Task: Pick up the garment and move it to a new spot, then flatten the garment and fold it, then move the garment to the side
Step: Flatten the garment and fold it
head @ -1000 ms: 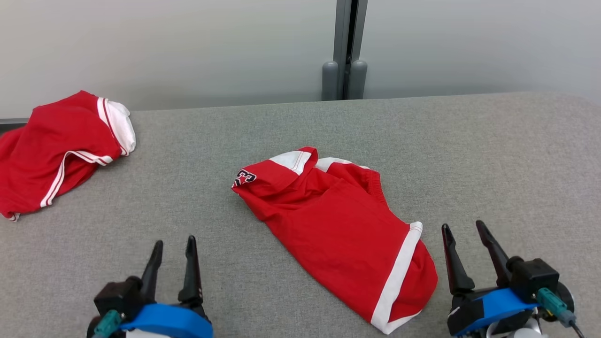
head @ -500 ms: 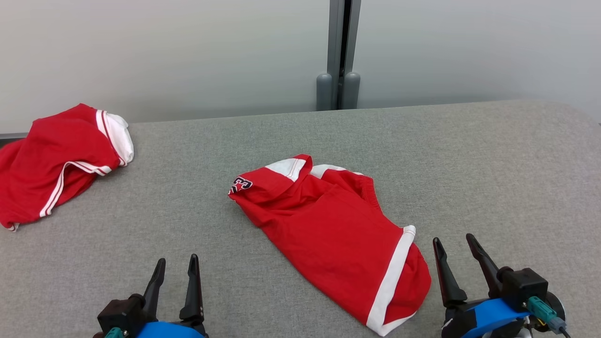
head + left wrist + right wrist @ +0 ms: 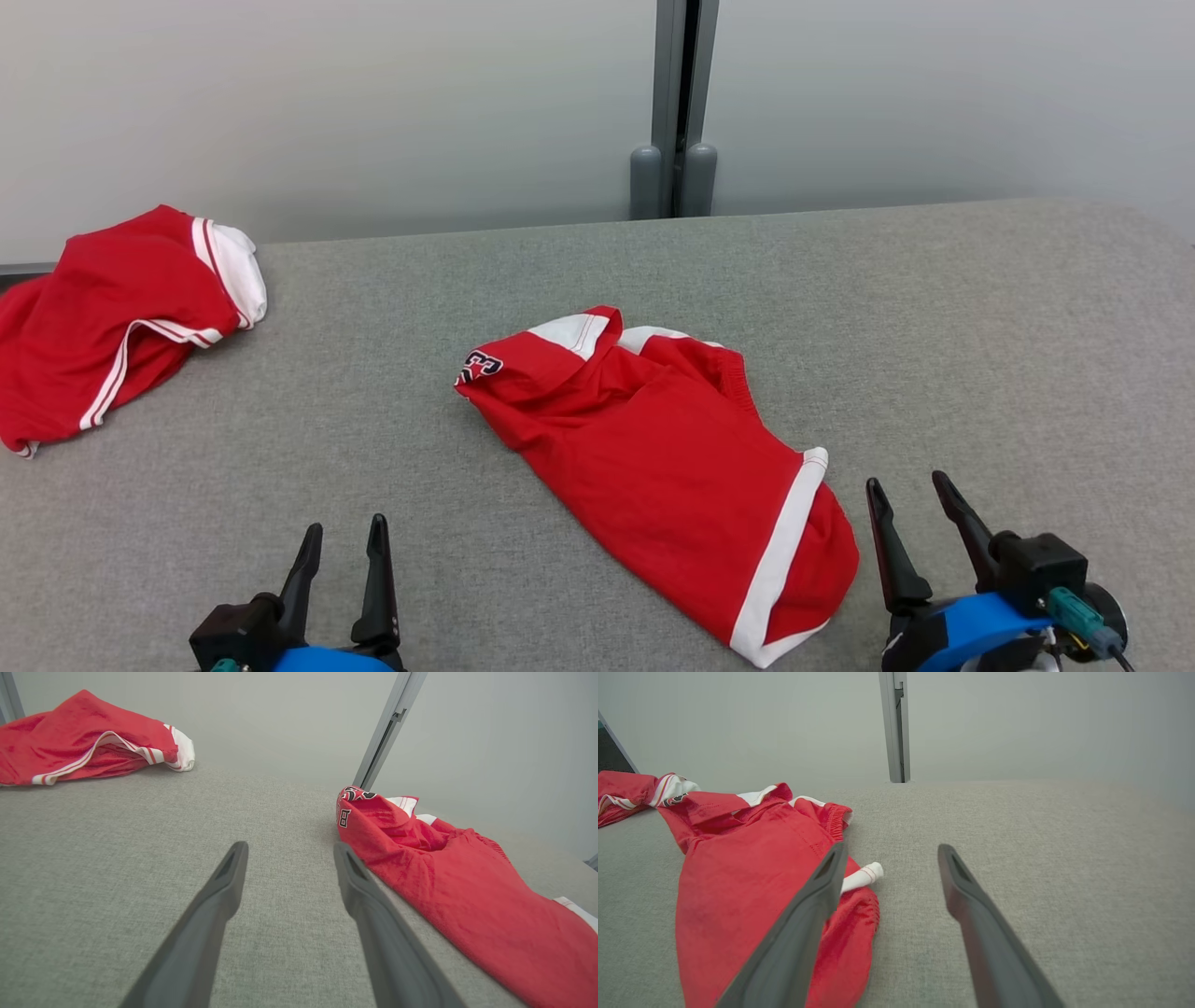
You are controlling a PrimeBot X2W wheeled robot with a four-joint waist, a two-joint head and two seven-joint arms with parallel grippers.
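Crumpled red garment (image 3: 667,467) with white bands lies on grey woven table (image 3: 980,327).

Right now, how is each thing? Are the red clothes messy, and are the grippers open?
Red garment with white bands in the middle: crumpled, not folded.
Red garment with white stripes, far left: bunched up.
Left gripper: open, empty.
Right gripper: open, empty.
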